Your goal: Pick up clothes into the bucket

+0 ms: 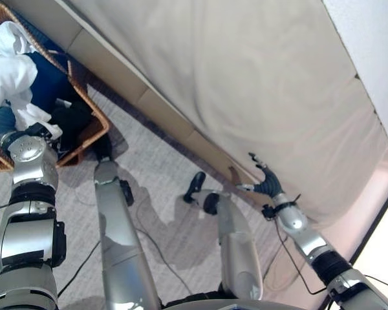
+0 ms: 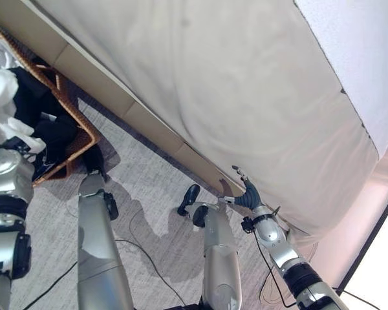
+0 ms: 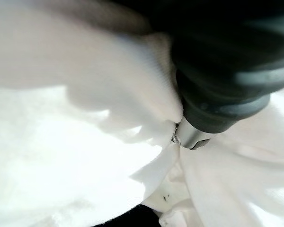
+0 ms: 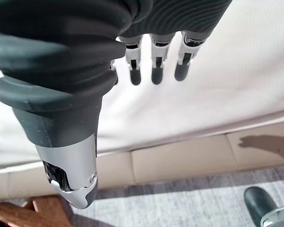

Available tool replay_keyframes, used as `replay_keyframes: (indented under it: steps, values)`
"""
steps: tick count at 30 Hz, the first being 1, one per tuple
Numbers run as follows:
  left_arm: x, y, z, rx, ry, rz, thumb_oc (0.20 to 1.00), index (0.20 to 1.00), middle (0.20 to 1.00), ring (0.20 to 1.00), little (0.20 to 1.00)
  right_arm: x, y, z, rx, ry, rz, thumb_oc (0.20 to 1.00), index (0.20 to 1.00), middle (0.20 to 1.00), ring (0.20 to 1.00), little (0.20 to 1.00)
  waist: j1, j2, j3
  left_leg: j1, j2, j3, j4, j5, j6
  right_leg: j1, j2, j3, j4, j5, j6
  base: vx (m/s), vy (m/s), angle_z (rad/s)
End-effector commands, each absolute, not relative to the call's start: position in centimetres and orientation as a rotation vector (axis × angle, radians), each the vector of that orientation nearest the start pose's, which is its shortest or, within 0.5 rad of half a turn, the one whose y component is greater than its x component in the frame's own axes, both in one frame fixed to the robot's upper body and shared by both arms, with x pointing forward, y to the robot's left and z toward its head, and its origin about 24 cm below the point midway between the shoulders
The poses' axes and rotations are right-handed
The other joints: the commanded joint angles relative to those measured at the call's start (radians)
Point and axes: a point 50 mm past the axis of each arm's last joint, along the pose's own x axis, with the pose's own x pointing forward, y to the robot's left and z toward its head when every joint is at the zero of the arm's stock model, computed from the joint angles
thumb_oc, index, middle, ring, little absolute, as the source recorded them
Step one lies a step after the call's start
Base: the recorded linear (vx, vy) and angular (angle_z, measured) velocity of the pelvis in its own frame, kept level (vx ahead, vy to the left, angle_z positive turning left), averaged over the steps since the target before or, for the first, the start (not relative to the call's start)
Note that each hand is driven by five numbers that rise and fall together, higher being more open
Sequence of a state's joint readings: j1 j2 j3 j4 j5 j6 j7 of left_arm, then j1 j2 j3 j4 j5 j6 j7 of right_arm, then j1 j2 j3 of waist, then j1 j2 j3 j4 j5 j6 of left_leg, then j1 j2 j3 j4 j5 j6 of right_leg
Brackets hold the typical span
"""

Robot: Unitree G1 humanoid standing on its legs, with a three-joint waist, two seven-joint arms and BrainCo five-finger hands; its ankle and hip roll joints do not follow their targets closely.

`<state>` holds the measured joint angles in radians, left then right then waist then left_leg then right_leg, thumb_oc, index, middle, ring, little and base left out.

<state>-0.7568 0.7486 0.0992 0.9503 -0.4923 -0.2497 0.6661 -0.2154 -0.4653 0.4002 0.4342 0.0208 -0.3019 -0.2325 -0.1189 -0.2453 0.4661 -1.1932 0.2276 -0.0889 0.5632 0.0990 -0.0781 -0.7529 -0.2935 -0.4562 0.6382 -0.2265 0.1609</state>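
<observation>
A brown wicker basket stands on the floor at the far left, by the bed's base. It holds a white garment on top, blue cloth and black cloth. My left arm reaches into the basket, and white cloth bunches all around my left hand. My right hand hangs at the right beside the mattress edge, its fingers straight and holding nothing.
A large bed with a cream sheet runs across the far side, on a beige base just behind the basket. Grey carpet lies between the basket and my right hand.
</observation>
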Motion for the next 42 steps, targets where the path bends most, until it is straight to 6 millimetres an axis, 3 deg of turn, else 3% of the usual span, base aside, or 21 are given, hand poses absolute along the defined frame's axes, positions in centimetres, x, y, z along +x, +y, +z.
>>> replay_keyframes:
  steps: [1, 13, 26, 37, 38, 39, 40, 42]
  values:
    - [31.7, 38.5, 21.0, 0.055, -0.402, 1.082, 0.200, 0.200, 0.200, 0.200, 0.200, 27.4, -19.5, 2.9, -0.459, -0.091, 0.070, 1.000, 1.000, 1.000, 1.000, 1.000, 0.058, -0.108, 0.022, 0.029, -0.004, -0.017, 0.196, -0.218, 0.023, -0.010, -0.056, 0.001, -0.085, 0.205, 0.060, 0.01, -0.030, 0.08]
    - [32.9, 36.1, 23.1, 0.201, -0.498, 0.966, 0.200, 0.200, 0.200, 0.200, 0.200, 27.9, -19.1, 3.5, -0.424, -0.121, 0.067, 1.000, 1.000, 1.000, 1.000, 1.000, 0.097, -0.117, 0.020, 0.066, -0.030, -0.055, 0.080, -0.152, 0.011, 0.057, -0.040, -0.056, -0.138, 0.207, 0.058, 0.00, -0.032, 0.15]
    - [33.2, 36.2, 23.3, 0.224, -0.483, 0.973, 0.200, 0.200, 0.200, 0.200, 0.200, 28.0, -18.9, 4.0, -0.425, -0.143, 0.083, 1.000, 1.000, 1.000, 1.000, 1.000, 0.110, -0.136, 0.012, 0.081, -0.028, -0.075, 0.041, -0.134, 0.001, 0.082, -0.020, -0.083, -0.162, 0.198, 0.052, 0.00, -0.010, 0.05]
    - [33.4, 36.7, 22.6, 0.138, -0.436, 0.996, 0.203, 0.203, 0.203, 0.203, 0.203, 28.4, -19.0, 4.5, -0.438, -0.157, 0.076, 1.000, 1.000, 1.000, 1.000, 1.000, 0.110, -0.138, 0.014, 0.094, -0.022, -0.071, 0.035, -0.137, 0.002, 0.090, -0.010, -0.073, -0.170, 0.199, 0.048, 0.00, 0.000, 0.00]
    - [33.4, 36.7, 22.6, 0.137, -0.435, 0.996, 0.416, 0.416, 0.416, 0.416, 0.416, 28.4, -19.0, 4.5, -0.438, -0.157, 0.076, 1.000, 1.000, 1.000, 1.000, 1.000, 0.110, -0.138, 0.014, 0.094, -0.022, -0.071, 0.035, -0.137, 0.002, 0.090, -0.010, -0.074, -0.170, 0.199, 0.048, 0.00, 0.000, 0.00]
    - [33.4, 36.7, 22.5, 0.129, -0.425, 1.000, 0.837, 0.837, 0.837, 0.837, 0.837, 28.4, -19.0, 4.6, -0.439, -0.159, 0.078, 1.000, 1.000, 1.000, 1.000, 1.000, 0.109, -0.139, 0.014, 0.095, -0.021, -0.070, 0.033, -0.137, 0.002, 0.090, -0.009, -0.074, -0.172, 0.199, 0.048, 0.00, 0.000, 0.00]
    - [33.6, 36.6, 22.5, 0.109, -0.417, 0.994, 1.000, 1.000, 1.000, 1.000, 1.000, 28.4, -18.9, 4.6, -0.443, -0.159, 0.083, 1.000, 1.000, 1.000, 1.000, 1.000, 0.107, -0.138, 0.013, 0.097, -0.021, -0.070, 0.030, -0.136, 0.002, 0.091, -0.009, -0.075, -0.174, 0.200, 0.049, 0.00, 0.000, 0.00]
    - [33.7, 36.7, 22.5, 0.101, -0.412, 0.993, 1.000, 1.000, 1.000, 1.000, 1.000, 28.5, -19.0, 4.6, -0.446, -0.156, 0.081, 1.000, 1.000, 1.000, 1.000, 1.000, 0.107, -0.138, 0.014, 0.097, -0.021, -0.071, 0.030, -0.136, 0.002, 0.091, -0.008, -0.075, -0.172, 0.199, 0.048, 0.00, 0.000, 0.00]
